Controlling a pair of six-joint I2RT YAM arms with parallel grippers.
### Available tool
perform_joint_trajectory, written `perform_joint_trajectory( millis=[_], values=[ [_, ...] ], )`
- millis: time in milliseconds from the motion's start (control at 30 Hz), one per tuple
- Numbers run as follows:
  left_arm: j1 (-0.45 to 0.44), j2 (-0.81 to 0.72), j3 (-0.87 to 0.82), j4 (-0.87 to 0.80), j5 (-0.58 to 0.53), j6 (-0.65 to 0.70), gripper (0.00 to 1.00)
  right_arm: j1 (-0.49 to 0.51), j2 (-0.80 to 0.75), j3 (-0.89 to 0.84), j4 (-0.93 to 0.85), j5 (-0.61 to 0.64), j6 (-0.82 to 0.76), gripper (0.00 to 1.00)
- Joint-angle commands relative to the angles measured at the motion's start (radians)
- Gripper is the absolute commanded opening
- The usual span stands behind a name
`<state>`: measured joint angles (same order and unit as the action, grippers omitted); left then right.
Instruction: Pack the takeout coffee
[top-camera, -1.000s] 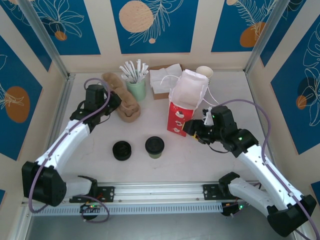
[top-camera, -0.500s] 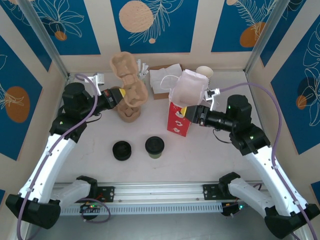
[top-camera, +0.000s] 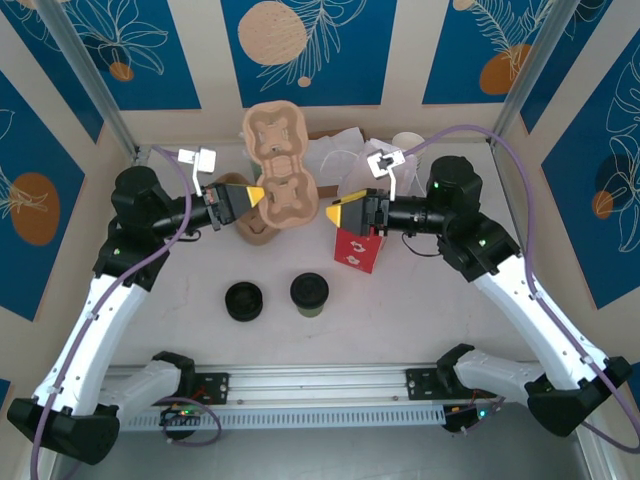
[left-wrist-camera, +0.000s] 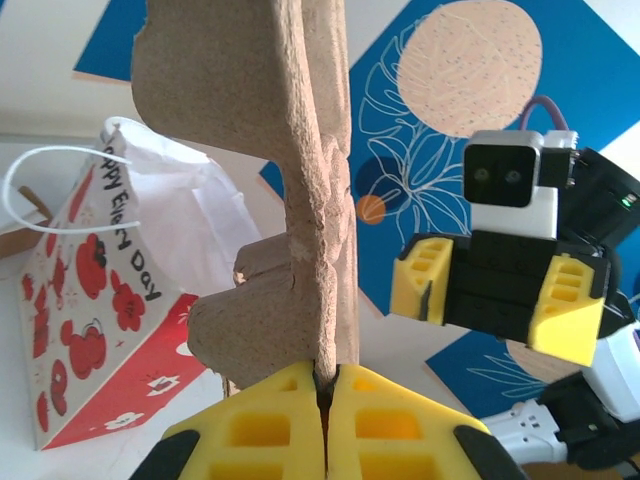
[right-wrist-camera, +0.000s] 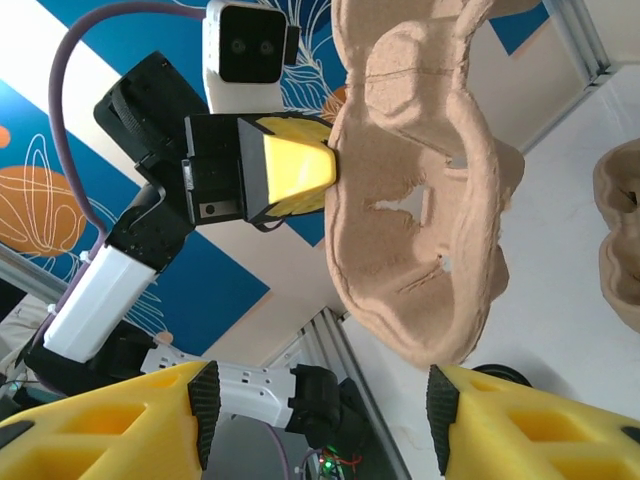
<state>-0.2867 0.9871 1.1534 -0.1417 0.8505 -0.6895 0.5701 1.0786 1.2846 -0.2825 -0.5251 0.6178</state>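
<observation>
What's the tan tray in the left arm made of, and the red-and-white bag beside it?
The tan lobed cup tray looks like moulded paper pulp: matte and fibrous, with rough edges and a thin wall pinched by the left gripper. The red-and-white printed bag looks like paper, from its crisp folds and flat printed panels, with a thin white cord handle. Whether it is coated is unclear.
</observation>
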Motion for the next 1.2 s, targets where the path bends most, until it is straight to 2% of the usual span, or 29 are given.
perform_joint_trajectory(
  millis=[0, 467, 600, 833, 1033, 1167],
  values=[
    [-0.014, -0.029, 0.023, 0.044, 0.065, 0.002, 0.06, 0.017, 0.013, 0.041, -0.025, 0.024, -0.058, 0.60],
    [-0.054, -0.022, 0.037, 0.038, 0.076, 0.022, 0.06, 0.047, 0.061, 0.084, -0.073, 0.108, -0.101, 0.63],
    [-0.058, -0.020, 0.041, 0.034, 0.067, 0.022, 0.06, 0.051, 0.075, 0.090, -0.073, 0.092, -0.101, 0.59],
    [-0.066, -0.014, 0.040, 0.027, 0.064, 0.026, 0.05, 0.056, 0.058, 0.053, -0.017, 0.058, -0.085, 0.42],
    [-0.069, -0.003, 0.031, 0.033, 0.065, 0.024, 0.05, 0.057, 0.062, 0.035, 0.013, 0.033, -0.067, 0.09],
    [-0.073, -0.001, 0.035, 0.033, 0.063, 0.030, 0.05, 0.059, 0.062, 0.024, 0.007, 0.040, -0.062, 0.00]
  ],
)
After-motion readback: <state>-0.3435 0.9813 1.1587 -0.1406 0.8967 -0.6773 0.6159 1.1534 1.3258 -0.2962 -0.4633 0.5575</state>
